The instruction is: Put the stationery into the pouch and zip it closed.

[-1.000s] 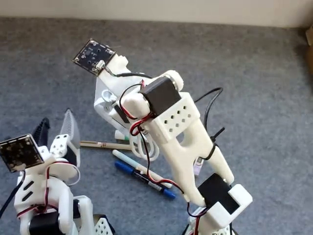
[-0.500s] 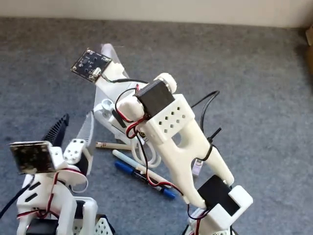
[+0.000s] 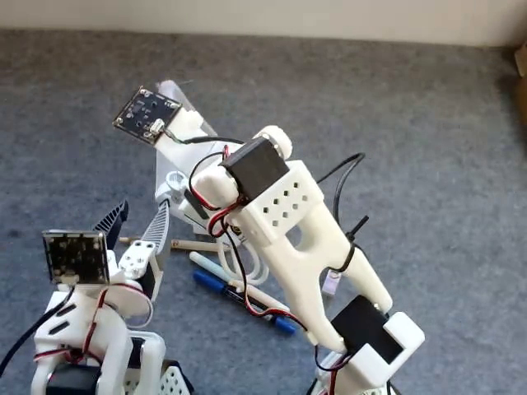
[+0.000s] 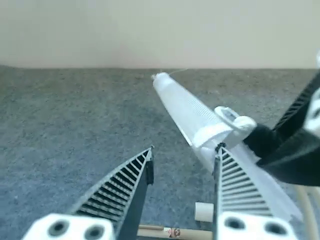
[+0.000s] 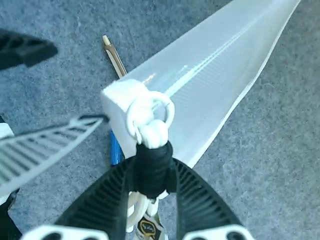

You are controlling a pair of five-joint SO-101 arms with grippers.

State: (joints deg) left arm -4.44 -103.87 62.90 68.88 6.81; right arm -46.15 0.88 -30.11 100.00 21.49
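The pouch [image 5: 215, 75], pale and see-through, is up at a slant in the middle of the grey table [image 3: 412, 123], its far tip pointing away. The right gripper [image 5: 151, 172] has it by the near end, fingers pinched on the white cord just below the white ring [image 5: 150, 112]. Just left of it, the left gripper [image 4: 184, 150] hangs with its fingers spread wide, holding nothing, one finger close against the pouch; contact, I cannot tell. Down on the table, near the pouch's low end, lie a wooden pencil [image 3: 193, 245], a pale pen [image 3: 218, 270] and a blue pen [image 3: 239, 298], all outside the pouch.
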